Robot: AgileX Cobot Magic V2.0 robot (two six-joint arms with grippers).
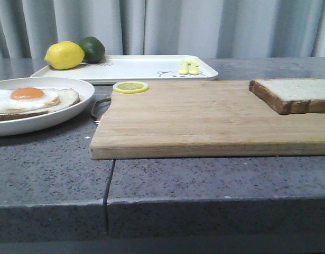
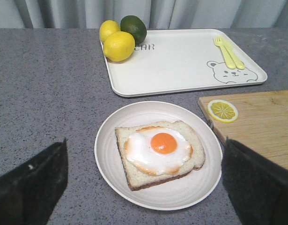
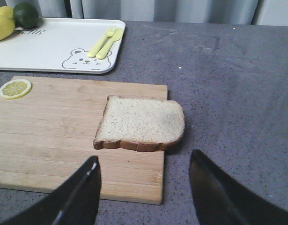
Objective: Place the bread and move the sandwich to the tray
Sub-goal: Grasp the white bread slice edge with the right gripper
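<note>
Bread-placing step pending: thick brown-crusted bread slice [image 3: 140,123] overhangs the wooden cutting board [image 3: 64,136]; right gripper [image 3: 144,187] hovers spread, empty; next, descend and grasp squarely

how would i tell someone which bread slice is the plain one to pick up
Start at the wooden cutting board in the middle of the grey counter. At its right end lies a bread slice, partly overhanging the board's edge. Unlike the slice on the round white plate, which carries a fried egg, this one is bare: pale crumb and a dark brown crust.
</note>
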